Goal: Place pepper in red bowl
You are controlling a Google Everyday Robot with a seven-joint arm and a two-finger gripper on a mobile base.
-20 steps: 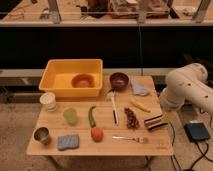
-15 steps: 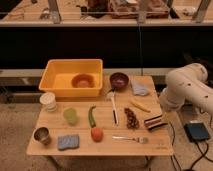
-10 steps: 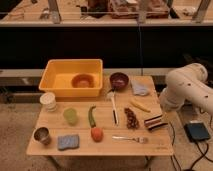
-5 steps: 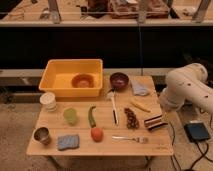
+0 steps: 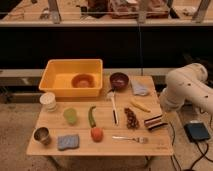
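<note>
The dark green pepper (image 5: pixel 92 116) lies on the wooden table (image 5: pixel 50 122), left of centre, between a pale green cup (image 5: pixel 70 116) and a white utensil (image 5: pixel 114 106). The orange-red bowl (image 5: pixel 83 80) sits inside a yellow tub (image 5: pixel 56 79) at the table's back left. A white robot arm (image 5: pixel 184 90) bends at the table's right edge, well away from the pepper. My gripper itself shows in this view; it is at the arm's end.
A dark maroon bowl (image 5: pixel 119 80) stands right of the tub. An orange-red fruit (image 5: pixel 97 133), blue sponge (image 5: pixel 68 142), metal cup (image 5: pixel 42 135), white cup (image 5: pixel 48 101), fork (image 5: pixel 131 139), grey cloth (image 5: pixel 140 88), yellow item (image 5: pixel 140 106) and striped packet (image 5: pixel 154 122) lie around. A black pad (image 5: pixel 197 131) is on the floor.
</note>
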